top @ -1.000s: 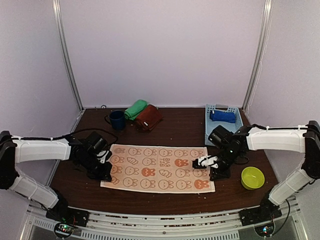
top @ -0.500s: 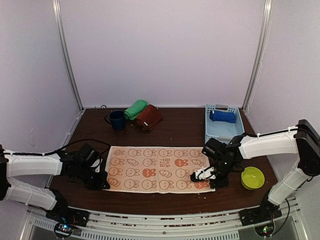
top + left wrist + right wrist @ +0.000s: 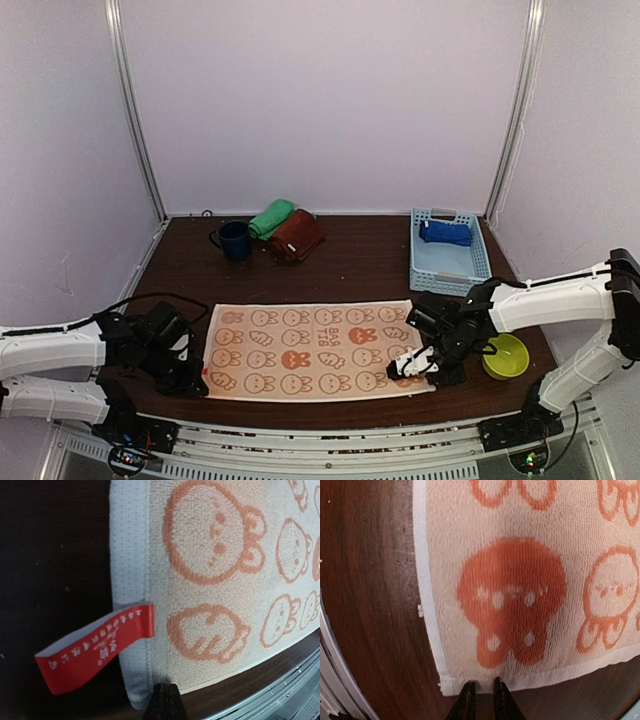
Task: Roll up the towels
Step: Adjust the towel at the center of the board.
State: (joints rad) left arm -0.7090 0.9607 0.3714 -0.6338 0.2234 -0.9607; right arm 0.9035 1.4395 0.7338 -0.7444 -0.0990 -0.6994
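towel (image 3: 315, 350): orange bunny print, laid flat | edge at clenched left gripper (image 3: 164, 701) and at parted fingers of right gripper (image 3: 481, 695) | red tag (image 3: 95, 647) shown only in left wrist view

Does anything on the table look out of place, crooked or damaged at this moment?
Nothing spilled or torn. One small oddity: the red label of the bunny towel sticks out sideways from its hem at the near left corner, lying on the table.
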